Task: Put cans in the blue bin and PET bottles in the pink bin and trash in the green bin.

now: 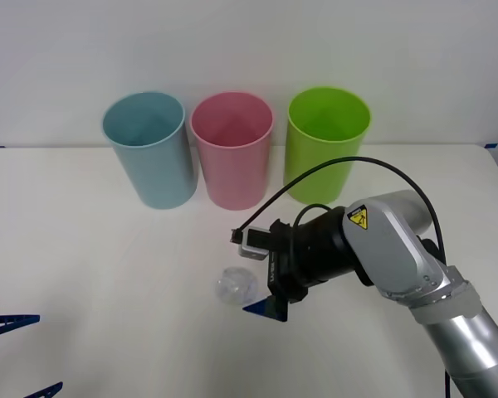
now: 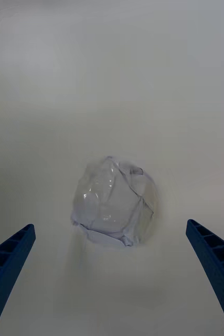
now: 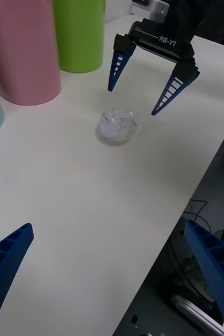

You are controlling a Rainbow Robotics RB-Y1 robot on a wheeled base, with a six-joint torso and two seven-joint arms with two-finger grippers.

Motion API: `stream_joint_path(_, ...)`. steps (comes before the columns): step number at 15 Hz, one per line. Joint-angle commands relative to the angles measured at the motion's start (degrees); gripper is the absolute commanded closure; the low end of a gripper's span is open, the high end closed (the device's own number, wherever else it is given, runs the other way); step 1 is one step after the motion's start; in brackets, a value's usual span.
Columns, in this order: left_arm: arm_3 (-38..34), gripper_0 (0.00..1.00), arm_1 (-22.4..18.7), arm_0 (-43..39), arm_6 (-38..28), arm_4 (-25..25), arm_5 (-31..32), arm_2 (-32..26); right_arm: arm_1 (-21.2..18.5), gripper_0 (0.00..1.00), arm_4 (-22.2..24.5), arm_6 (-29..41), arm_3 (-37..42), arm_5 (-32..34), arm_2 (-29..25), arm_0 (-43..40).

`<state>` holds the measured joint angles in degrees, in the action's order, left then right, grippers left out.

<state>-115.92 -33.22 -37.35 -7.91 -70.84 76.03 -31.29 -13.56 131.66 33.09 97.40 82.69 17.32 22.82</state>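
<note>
The right arm reaches low across the white counter, its right gripper spread wide just above the small crumpled ball of clear plastic film — not touching; the left gripper hangs spread too.

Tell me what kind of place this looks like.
Likely a robot test lab staged for waste sorting: a bare white table against a plain wall, the blue bin, the pink bin and the green bin lined up.

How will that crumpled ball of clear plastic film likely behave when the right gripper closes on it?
The trash looks like thin, wrinkled film, so it probably squashes rather than resists. Being small and see-through, it is likely very light and could skid on the smooth table. The right gripper is open and wider than it.
</note>
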Motion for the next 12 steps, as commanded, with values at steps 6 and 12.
stream_joint_path(6, 0.0, 0.0, 0.0, 0.0, 0.0, 0.0, 0.0, 0.0, 0.3, 0.0, 1.3, 1.1, -3.1, -3.1, 2.2, -0.2)
stream_joint_path(12, 0.0, 0.0, 0.0, 0.0, 0.0, 0.0, 0.0, 0.0, 0.4, 0.0, 1.6, 1.6, -5.1, -6.5, 4.3, -0.1)
